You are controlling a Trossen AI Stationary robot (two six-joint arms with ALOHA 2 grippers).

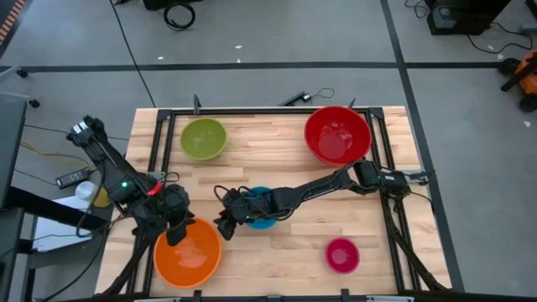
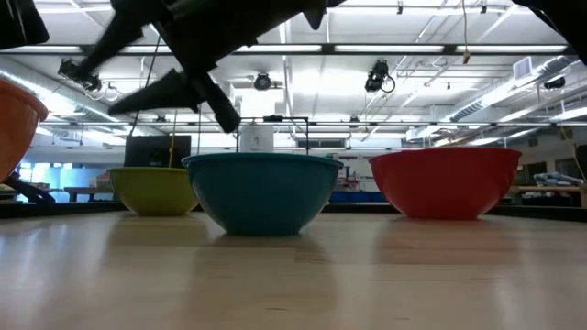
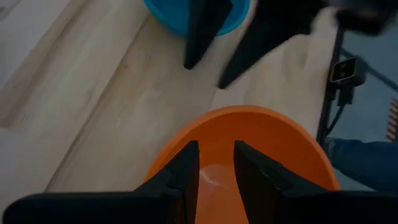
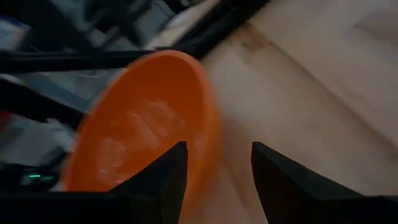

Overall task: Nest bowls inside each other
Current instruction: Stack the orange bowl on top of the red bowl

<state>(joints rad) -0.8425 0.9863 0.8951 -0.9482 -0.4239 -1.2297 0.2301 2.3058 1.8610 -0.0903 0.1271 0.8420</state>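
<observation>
My left gripper (image 1: 178, 230) is part open above the orange bowl (image 1: 186, 253) at the table's near left. In the low view the orange bowl (image 2: 15, 119) stands on the wood. My right gripper (image 1: 225, 221) reaches over the blue bowl (image 1: 262, 210), which rests on its base mid-table, and stands open just short of the orange bowl's rim (image 4: 208, 124); whether it touches, I cannot tell. Standing on their bases are the green bowl (image 1: 203, 138) at far left, the red bowl (image 1: 336, 134) at far right and the pink bowl (image 1: 341, 254) at near right. My left gripper (image 3: 214, 149) is over the orange bowl's far side (image 1: 183, 225) without holding it, coming slanting down from the far left. Its own fingers (image 3: 186, 168) stand apart above the bowl in the wrist view. The bowl rests on the table.
A black frame (image 1: 268, 111) runs along the table's far edge and down both sides. Bare wood lies between the blue bowl and the pink bowl, and between the green and red bowls. Cables and clutter lie off the table's left edge.
</observation>
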